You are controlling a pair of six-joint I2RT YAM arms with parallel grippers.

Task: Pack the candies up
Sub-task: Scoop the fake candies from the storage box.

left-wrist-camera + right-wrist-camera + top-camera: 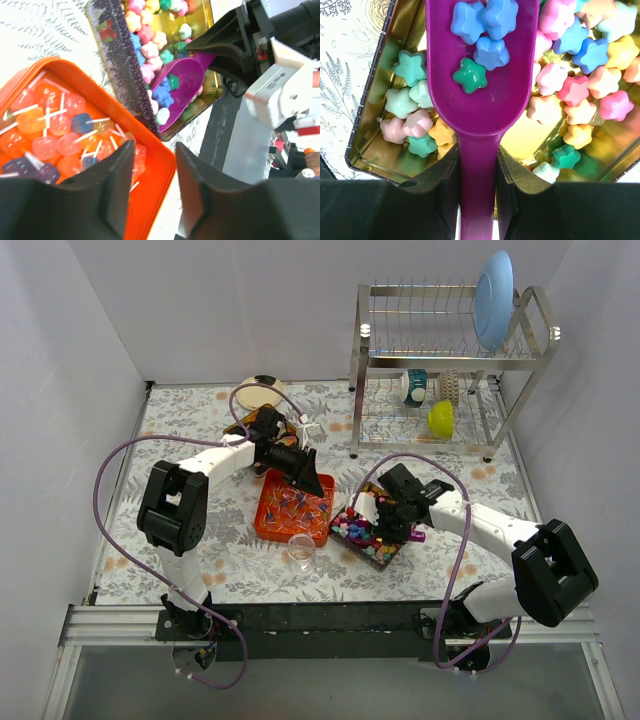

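Pastel star-shaped candies [580, 85] fill a gold tin [370, 100], which also shows in the top view [383, 562]. My right gripper [476, 155] is shut on the handle of a purple scoop [480, 100]. The scoop sits over the tin and holds three blue stars and one green star. An orange tray [160, 165] holds orange, pink and blue wrapped candies [55, 125] with white sticks. My left gripper [155, 150] is open and empty. Its jaws straddle the tray's right rim, one finger over the tray and one over the table.
A clear plastic cup [302, 548] stands in front of the orange tray [262, 515]. A metal dish rack [450, 370] with a blue plate and cups fills the back right. A round tin [262, 392] sits at the back left. White walls close both sides.
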